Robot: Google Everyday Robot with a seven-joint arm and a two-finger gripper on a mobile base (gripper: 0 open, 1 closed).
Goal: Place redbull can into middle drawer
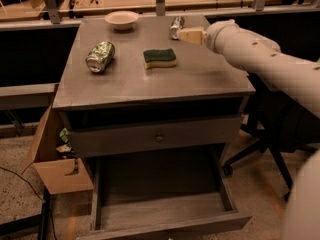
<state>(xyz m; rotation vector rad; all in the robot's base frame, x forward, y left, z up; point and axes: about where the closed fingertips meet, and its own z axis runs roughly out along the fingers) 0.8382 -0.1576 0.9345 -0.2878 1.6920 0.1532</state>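
The redbull can (175,26), slim and silver, lies on its side at the back of the grey cabinet top (200,79), right of centre. My gripper (190,35) reaches in from the right on a white arm. Its tip sits just right of and in front of the can, very close to it. The middle drawer (160,211) is pulled out low at the front, its flat bottom bare. Above it is a shut drawer front with a small round knob (159,137).
A green sponge (159,58) lies mid-top, a fatter green-and-white can (100,56) lies on its side at the left, and a pale bowl (122,19) stands at the back. A cardboard box (52,159) is left of the cabinet and an office chair base (265,149) to the right.
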